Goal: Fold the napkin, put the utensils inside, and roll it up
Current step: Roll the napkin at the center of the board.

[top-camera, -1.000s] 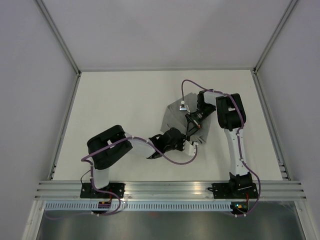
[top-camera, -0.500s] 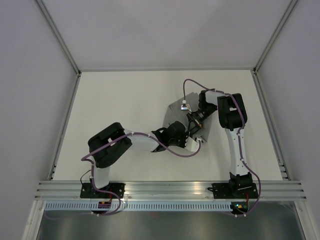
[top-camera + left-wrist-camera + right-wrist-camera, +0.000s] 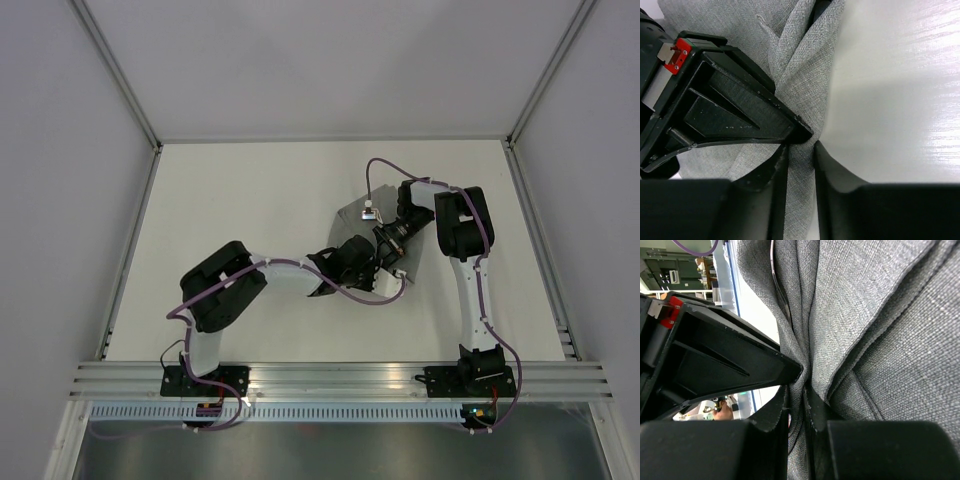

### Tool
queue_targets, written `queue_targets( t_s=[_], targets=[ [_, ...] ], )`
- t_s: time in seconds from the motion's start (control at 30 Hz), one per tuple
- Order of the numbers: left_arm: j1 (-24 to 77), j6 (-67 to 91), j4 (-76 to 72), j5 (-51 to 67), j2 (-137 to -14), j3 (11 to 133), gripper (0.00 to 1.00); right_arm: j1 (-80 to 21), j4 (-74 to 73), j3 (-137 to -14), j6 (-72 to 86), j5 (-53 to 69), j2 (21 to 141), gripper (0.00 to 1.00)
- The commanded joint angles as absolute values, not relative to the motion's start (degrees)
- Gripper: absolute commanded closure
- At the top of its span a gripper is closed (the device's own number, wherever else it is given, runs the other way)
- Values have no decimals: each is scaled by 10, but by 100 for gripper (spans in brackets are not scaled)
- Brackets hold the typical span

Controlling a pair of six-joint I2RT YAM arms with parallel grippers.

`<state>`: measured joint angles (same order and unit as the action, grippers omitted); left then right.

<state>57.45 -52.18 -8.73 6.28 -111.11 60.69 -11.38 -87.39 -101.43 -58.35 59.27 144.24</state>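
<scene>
Grey napkin (image 3: pixel 807 65) in left end effector (image 3: pixel 801 156)

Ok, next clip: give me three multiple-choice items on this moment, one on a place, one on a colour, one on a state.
1. Where on the table does the napkin lie?
A. far left corner
B. right of centre
C. near left edge

2. What colour is the napkin?
A. grey
B. red
C. blue

3. What is the left gripper doing?
A. hanging open over bare table
B. holding a fork
C. pinching a napkin fold

Answers: 1 B, the top view shows it right of centre. 2 A, both wrist views show grey woven cloth. 3 C, the left wrist view shows cloth clamped in it.
</scene>
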Motion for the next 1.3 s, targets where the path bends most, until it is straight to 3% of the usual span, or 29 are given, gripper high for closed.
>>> queue_targets(
  t_s=[0.0, 0.13, 0.23, 0.47, 0.57, 0.8, 0.97, 1.07, 1.27],
  targets=[
    [573, -485, 38, 115, -1152, 620, 77, -111, -832, -1025, -628, 548, 1458, 99],
    [573, -476, 90, 136, -1167, 645, 98, -109, -831, -1026, -629, 550, 1457, 99],
    [573, -460, 117, 158, -1174, 670, 98, -108, -831, -1021, -631, 553, 1445, 92],
    [573, -436, 168, 200, -1177, 703, 98, -95, -762, -998, -571, 572, 1348, 53],
    [573, -426, 190, 219, -1181, 716, 98, -84, -670, -956, -482, 566, 1282, 42],
    [563, -391, 224, 270, -1192, 745, 98, -51, -391, -855, -260, 486, 1147, 37],
    [533, -340, 261, 326, -1213, 772, 98, -4, -270, -795, -152, 473, 1101, 38],
    [508, -316, 286, 404, -1235, 789, 98, 60, -203, -758, -130, 483, 1064, 38],
    [458, -280, 309, 514, -1278, 810, 98, 84, -178, -662, -194, 478, 939, 40]
  ],
)
